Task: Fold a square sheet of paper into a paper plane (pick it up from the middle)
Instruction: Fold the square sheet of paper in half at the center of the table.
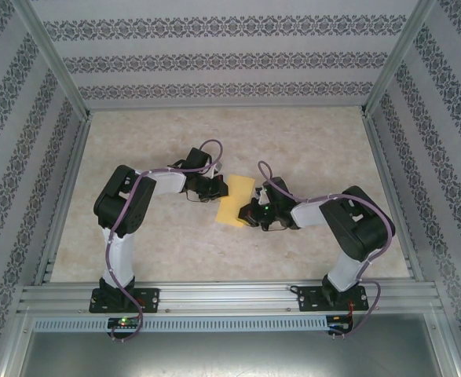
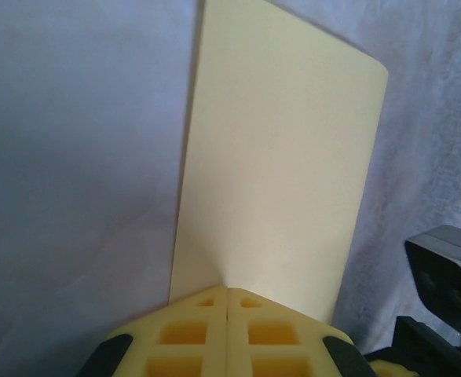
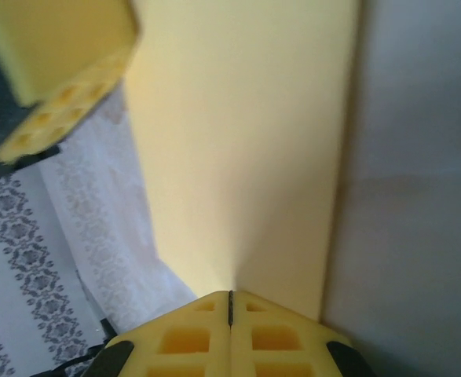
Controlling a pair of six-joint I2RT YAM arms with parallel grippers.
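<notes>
The square sheet of paper (image 1: 235,201) is plain yellow-orange and shows as a narrow rectangle lying flat on the table between both arms. My left gripper (image 1: 217,189) rests shut on its left edge, and in the left wrist view the closed tips (image 2: 228,290) press down on the sheet (image 2: 281,173), which lies flat on the table. My right gripper (image 1: 251,210) rests shut on the opposite edge. In the right wrist view its tips (image 3: 230,295) press down on the sheet (image 3: 246,141), with the left gripper's fingers (image 3: 57,71) at the top left. The paper plane is out of view.
The beige marbled table (image 1: 309,149) lies inside an aluminium frame (image 1: 230,294) with patterned walls on three sides. Both arms bend inward and meet at the table's middle. Part of the right arm's wrist (image 2: 450,275) shows at the lower right of the left wrist view.
</notes>
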